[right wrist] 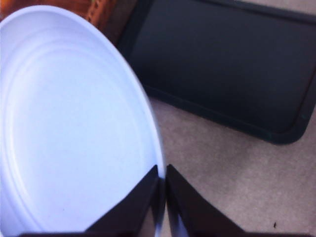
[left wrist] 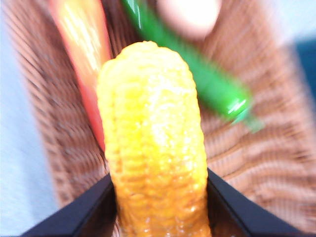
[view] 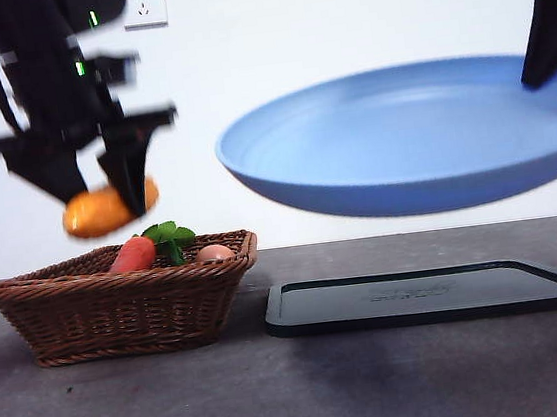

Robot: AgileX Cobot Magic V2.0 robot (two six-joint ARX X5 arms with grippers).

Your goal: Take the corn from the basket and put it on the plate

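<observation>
Your left gripper clamped the bumpy orange-yellow corn cob above the brown wicker basket; the light-blue round plate, pinched by your right gripper, hung alongside, well apart.

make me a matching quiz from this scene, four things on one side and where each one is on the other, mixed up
Things:
1. corn
2. plate
3. carrot
4. tray

Places:
A. lying in the basket
B. flat on the table, right of the basket
C. held in the air above the basket by the left gripper
D. held in the air above the tray by the right gripper

Pairs: 1-C, 2-D, 3-A, 4-B
</observation>
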